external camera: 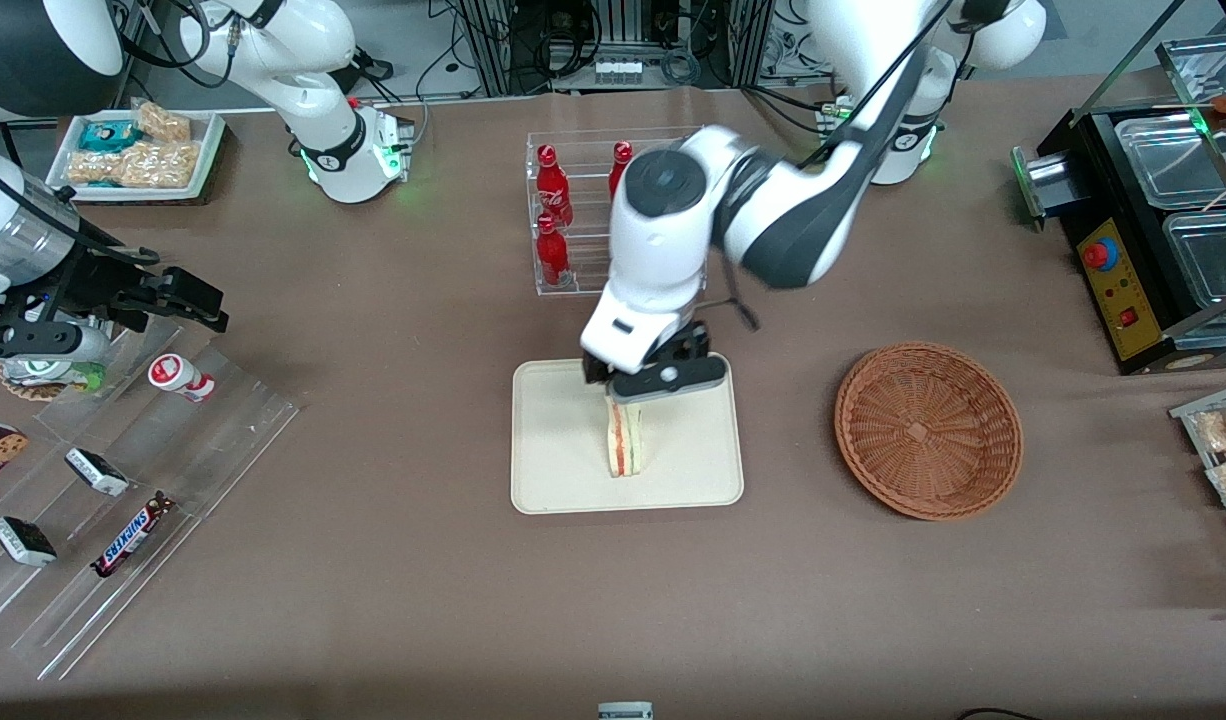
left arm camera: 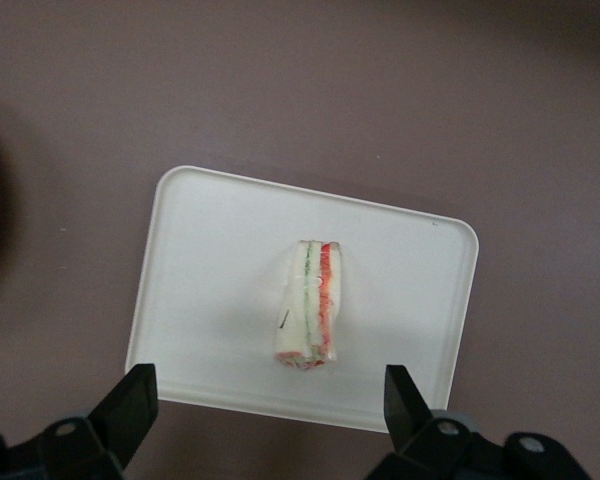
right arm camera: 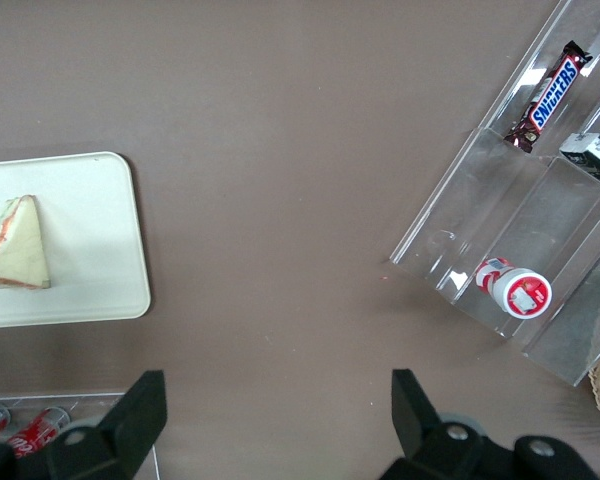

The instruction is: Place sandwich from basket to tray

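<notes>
One sandwich stands on edge on the single cream tray, with one empty wicker basket beside it toward the working arm's end. Farther back stand red cola bottles. The gripper hangs above the sandwich, pointing down, fingers spread wide, holding nothing.

Brown table — cable-strewn grey floor.

Glossy white rounded arm shells with dark grey joint bands and a round dark grey cap on the wrist housing just above the gripper. Black cable running along the forearm shell up from the gripper, with a thin black loop hanging beside the wrist. White block-shaped hand with a small dark slot, then a grey bar carrying black, wedge-shaped fingers, each mounted on a dark grey block with a round screw.
</notes>
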